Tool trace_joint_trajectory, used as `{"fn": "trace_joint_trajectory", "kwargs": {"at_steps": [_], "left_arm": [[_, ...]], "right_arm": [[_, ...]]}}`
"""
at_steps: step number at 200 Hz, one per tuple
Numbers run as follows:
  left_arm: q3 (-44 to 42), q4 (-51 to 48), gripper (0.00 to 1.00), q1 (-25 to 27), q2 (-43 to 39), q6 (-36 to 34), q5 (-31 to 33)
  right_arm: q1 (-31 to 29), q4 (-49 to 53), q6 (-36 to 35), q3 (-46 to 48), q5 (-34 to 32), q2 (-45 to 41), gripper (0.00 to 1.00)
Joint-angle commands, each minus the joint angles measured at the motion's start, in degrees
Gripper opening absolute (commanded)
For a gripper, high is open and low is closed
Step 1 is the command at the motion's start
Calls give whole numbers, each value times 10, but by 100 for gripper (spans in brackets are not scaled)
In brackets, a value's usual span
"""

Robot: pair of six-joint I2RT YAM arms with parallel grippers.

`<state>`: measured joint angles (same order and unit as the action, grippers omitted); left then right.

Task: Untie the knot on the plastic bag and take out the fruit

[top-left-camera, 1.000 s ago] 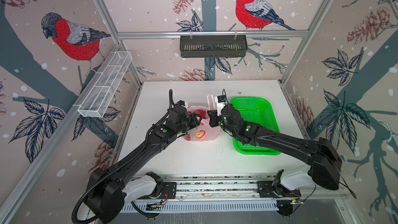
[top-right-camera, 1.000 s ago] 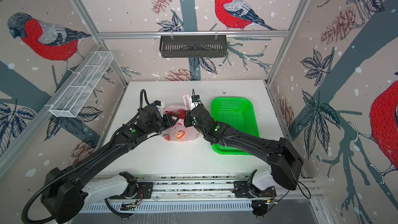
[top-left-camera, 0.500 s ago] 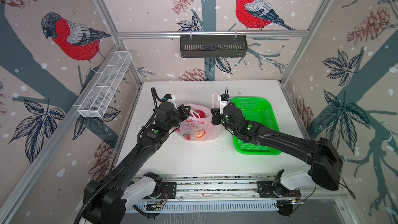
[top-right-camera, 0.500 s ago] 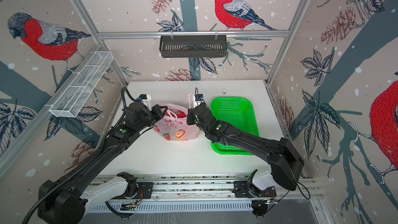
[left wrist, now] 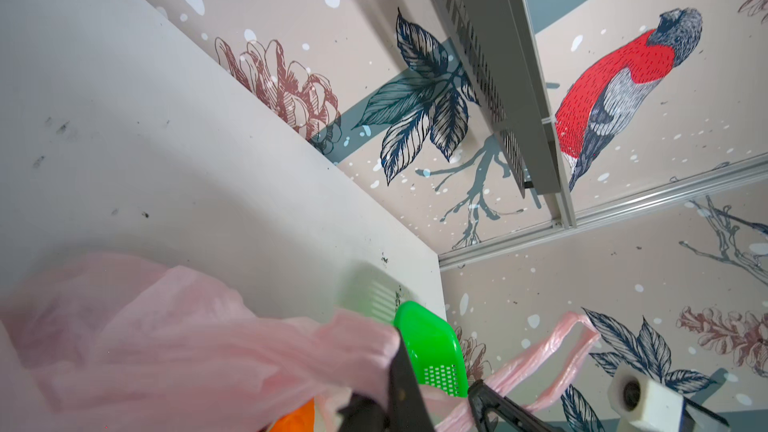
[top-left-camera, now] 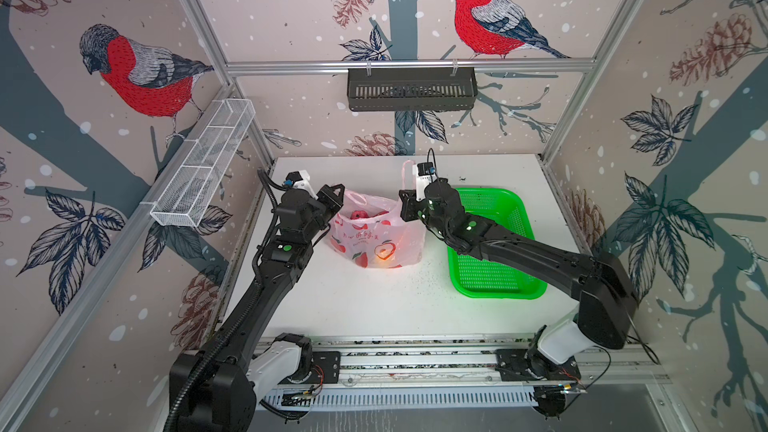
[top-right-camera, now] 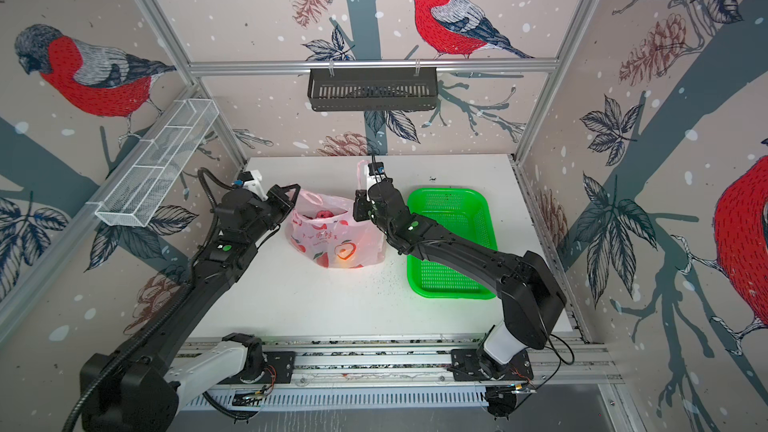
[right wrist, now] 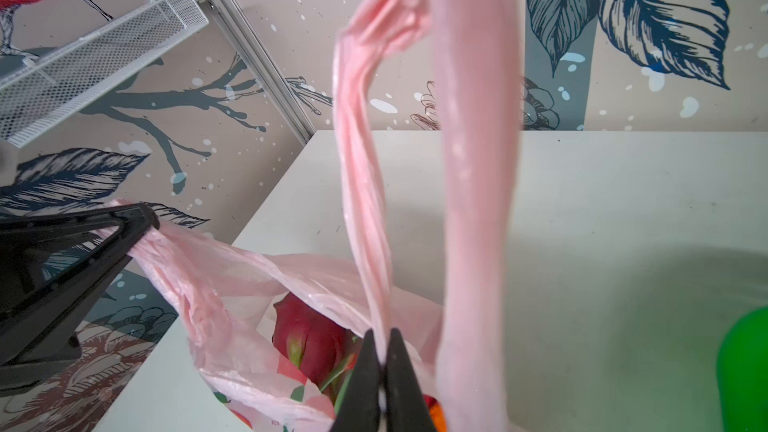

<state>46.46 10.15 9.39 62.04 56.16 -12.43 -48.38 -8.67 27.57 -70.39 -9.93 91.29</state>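
Left hand point(top-left-camera: 338, 197) and right hand point(right wrist: 384, 340), both clenched on the plastic bag point(top-left-camera: 374, 238) stretched between them

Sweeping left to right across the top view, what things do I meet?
White mesh rack → left gripper, pinching the bag's left handle → plastic bag → right gripper, on the bag's right handle → green basket.

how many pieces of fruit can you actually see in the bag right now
2 clearly: a magenta dragon fruit at the open mouth of the plastic bag, and an orange glowing through its lower front. More may be hidden under the plastic.
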Motion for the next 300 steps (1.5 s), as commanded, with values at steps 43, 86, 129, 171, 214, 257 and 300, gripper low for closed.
{"fn": "trace_joint_trajectory", "kwargs": {"at_steps": [43, 86, 129, 171, 214, 257, 300], "left_arm": [[37, 86, 0, -48, 28, 40, -52], [74, 83, 0, -60, 36, 44, -71], [65, 61, 0, -60, 16, 44, -79], [-47, 19, 1, -60, -67, 57, -70], [-140, -53, 1, -61, -162, 58, -68], [-182, -109, 1, -63, -239, 58, -56], [-205, -126, 2, -63, -291, 72, -56]], "right_arm": [[53, -23, -53, -103, 80, 57, 7], [68, 2, -72, -163, 99, 86, 7], [68, 5, -63, -144, 139, 64, 7], [34, 11, -42, -32, 140, 11, 7], [-13, 26, -6, 78, 89, -61, 6], [-34, 37, 35, 177, 25, -141, 6], [-30, 50, 54, 227, -16, -192, 6]]}}
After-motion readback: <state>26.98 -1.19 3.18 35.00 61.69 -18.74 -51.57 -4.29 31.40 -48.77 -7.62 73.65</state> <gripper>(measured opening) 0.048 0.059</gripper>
